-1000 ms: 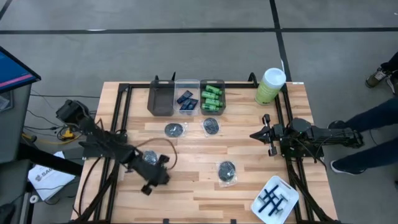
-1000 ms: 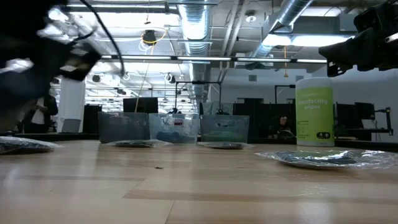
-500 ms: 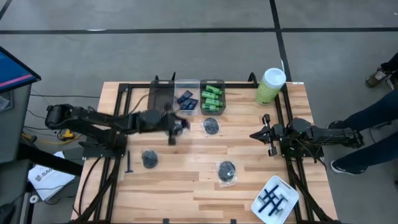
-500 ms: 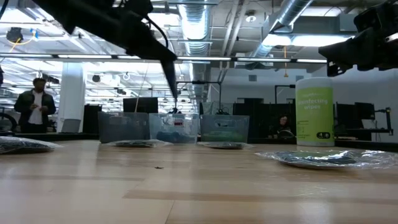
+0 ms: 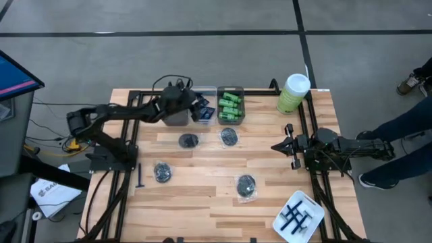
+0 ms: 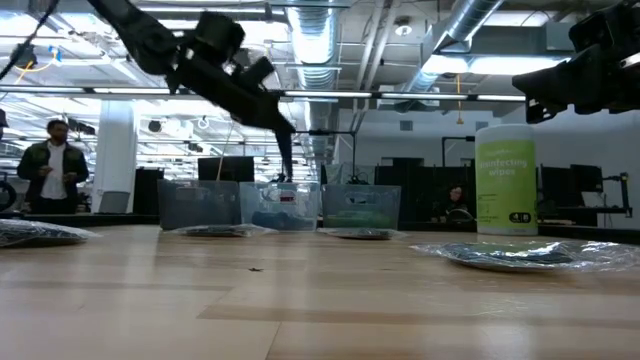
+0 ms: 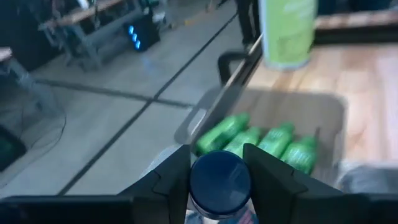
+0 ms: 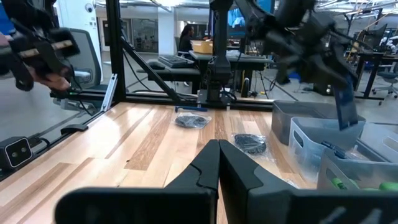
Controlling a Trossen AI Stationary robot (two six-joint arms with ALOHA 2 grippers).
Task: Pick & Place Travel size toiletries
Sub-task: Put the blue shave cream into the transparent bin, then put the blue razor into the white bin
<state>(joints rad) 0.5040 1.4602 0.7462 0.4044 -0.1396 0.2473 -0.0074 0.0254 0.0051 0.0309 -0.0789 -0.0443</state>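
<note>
My left gripper (image 5: 196, 106) hovers over the clear middle bin (image 5: 203, 91) at the table's far edge, shut on a dark navy squeeze tube (image 7: 219, 181). In the low view the tube (image 6: 285, 160) hangs below the gripper (image 6: 281, 128). More navy tubes (image 5: 202, 115) lie in that bin. Bright green mini bottles (image 5: 230, 106) fill the bin to its right. Several round dark grey packets (image 5: 189, 140) (image 5: 230, 136) (image 5: 162, 171) (image 5: 246, 185) lie flat on the wood. Blue razors (image 5: 295, 216) rest in the white tray. My right gripper (image 5: 283, 146) waits shut at the right side. My left gripper pinches the navy tube between its two fingers (image 7: 176, 177), which stand on either side of its round dark blue end (image 7: 219, 177). The fingers slant down from the table's left. The tube (image 6: 285, 165) is lifted clear and hangs below the fingers, above the middle bin.
A dark bin (image 5: 174, 108) stands left of the clear one. The tall green canister with white lid (image 5: 293, 92) stands at the far right corner. The white tray (image 5: 283, 225) sits at the near right corner. Black frame rails (image 5: 132, 128) run along the table's sides. A person (image 6: 52, 170) stands in the room behind.
My left gripper has swung from the near left part of the table, above a packet, toward the far edge and risen, and now hangs over the middle bin with the tube in its fingers. The packets have stayed where they were.
</note>
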